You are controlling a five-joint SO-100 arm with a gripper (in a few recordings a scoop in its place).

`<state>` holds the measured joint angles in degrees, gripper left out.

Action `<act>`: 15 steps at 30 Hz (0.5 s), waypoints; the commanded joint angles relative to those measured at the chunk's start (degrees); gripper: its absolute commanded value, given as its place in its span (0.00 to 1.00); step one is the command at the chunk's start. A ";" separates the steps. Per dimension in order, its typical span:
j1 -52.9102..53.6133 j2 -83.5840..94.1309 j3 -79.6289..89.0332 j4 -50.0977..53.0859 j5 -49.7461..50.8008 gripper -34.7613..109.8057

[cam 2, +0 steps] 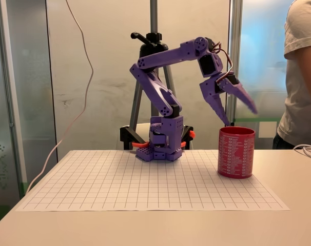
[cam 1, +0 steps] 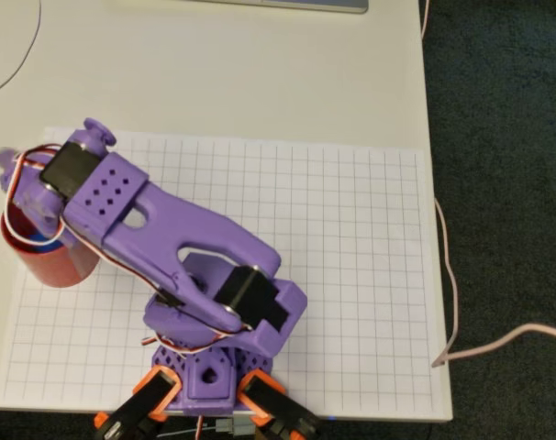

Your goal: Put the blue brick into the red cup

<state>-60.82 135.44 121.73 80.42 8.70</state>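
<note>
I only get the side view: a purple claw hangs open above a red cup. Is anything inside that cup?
Observer: Yes. In the overhead view a bit of the blue brick shows inside the cup, below the open gripper.
Operator: Why only a bit of it?
Observer: In the overhead view the arm reaches across the right side of the cup's opening and hides the rest. Only the left rim and a small part of the inside show.
</note>
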 commanded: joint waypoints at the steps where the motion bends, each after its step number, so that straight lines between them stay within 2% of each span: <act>1: 0.00 2.46 -0.35 0.44 0.35 0.65; 4: 0.18 2.46 -0.18 0.53 -0.53 0.65; 5: 0.18 2.46 -0.18 0.44 -1.93 0.58; 6: 0.09 2.46 -0.35 -0.44 -4.31 0.34; 7: 0.26 2.20 -0.62 -0.70 -5.45 0.24; 15: 2.11 4.04 -1.14 -0.70 -3.78 0.24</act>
<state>-57.92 137.20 121.73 79.63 4.39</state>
